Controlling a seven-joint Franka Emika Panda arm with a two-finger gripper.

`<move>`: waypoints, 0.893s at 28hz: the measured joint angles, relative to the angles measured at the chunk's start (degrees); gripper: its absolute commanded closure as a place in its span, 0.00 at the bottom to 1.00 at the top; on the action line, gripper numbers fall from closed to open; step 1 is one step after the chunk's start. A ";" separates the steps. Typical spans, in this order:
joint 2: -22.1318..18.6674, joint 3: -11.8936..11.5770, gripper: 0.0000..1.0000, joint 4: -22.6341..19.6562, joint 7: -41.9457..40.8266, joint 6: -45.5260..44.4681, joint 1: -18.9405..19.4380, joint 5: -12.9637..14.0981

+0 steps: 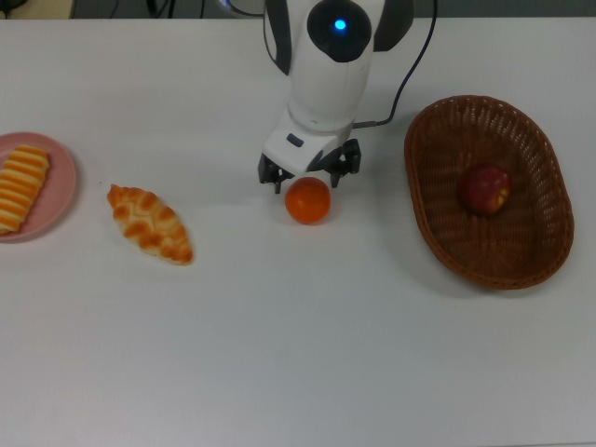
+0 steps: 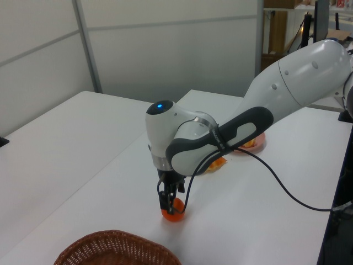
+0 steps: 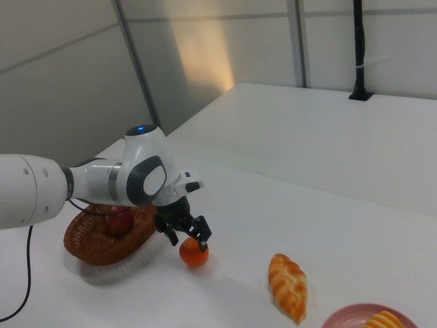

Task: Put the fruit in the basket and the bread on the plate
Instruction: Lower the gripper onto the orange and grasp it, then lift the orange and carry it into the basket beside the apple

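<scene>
The orange (image 1: 308, 201) lies mid-table, and my gripper (image 1: 307, 177) stands open right over it, one finger on each side. From the left view the gripper (image 2: 170, 200) reaches down around the orange (image 2: 172, 213). The apple (image 1: 484, 189) rests inside the wicker basket (image 1: 526, 228) at the top view's right. A braided bread roll (image 1: 149, 223) lies on the table left of the orange. The striped roll (image 1: 20, 186) sits on the pink plate (image 1: 60, 186) at the top view's left edge. The right view shows gripper (image 3: 186, 236), orange (image 3: 194, 254), basket (image 3: 89, 249) and braided roll (image 3: 288, 285).
A black cable (image 2: 276, 182) hangs from the arm and trails over the table. In the left view the arm covers most of the braided roll (image 2: 219, 162) and the plate (image 2: 258, 142). A black post (image 3: 359, 51) stands at the far table edge.
</scene>
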 measured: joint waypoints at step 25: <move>4.55 -0.26 1.00 0.88 0.01 1.02 -0.44 -4.70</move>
